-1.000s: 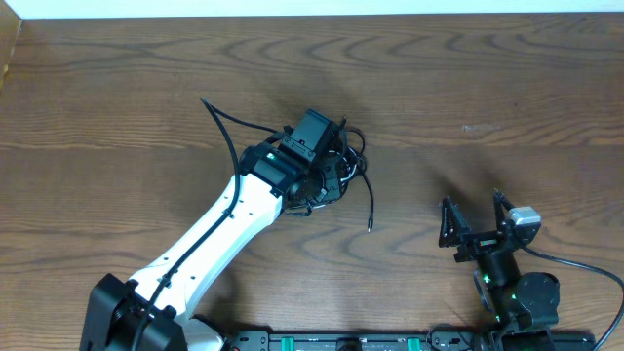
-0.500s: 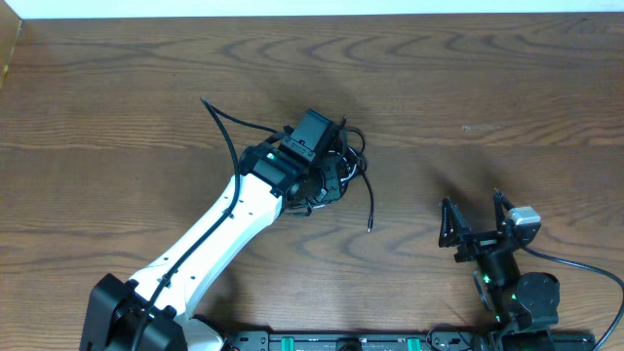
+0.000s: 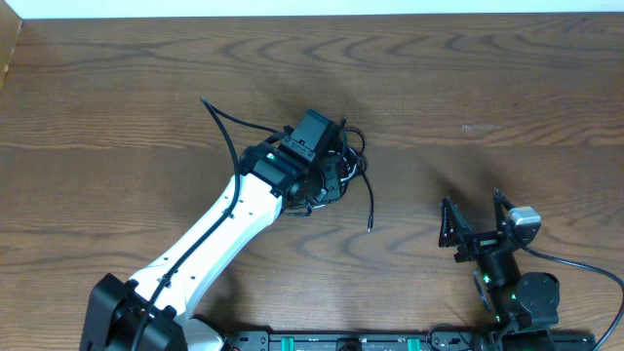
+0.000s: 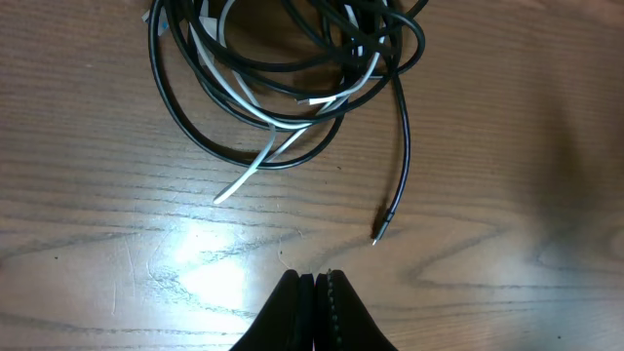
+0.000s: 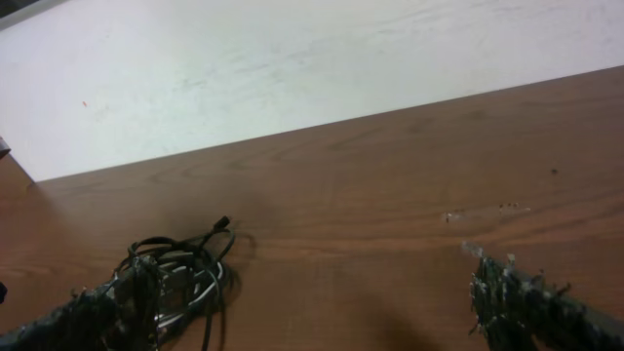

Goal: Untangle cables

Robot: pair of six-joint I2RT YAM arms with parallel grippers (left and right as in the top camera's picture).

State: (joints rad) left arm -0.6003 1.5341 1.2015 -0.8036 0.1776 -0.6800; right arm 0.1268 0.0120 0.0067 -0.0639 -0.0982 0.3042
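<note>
Wood-grained desk (image 3: 487, 88) is spread under both arms. Much of the tangle is hidden from overhead by the left arm (image 3: 219, 234). The cables (image 4: 283, 68) are heaped mid-desk, a white cord (image 4: 244, 175) threaded through black loops; if one loop is tugged, a knot could be tightened or the heap dragged whole. The left claw (image 4: 314, 292) is closed on nothing near a loose black end (image 4: 385, 229); the right claw (image 3: 476, 222) is held wide, empty, well apart.
</note>
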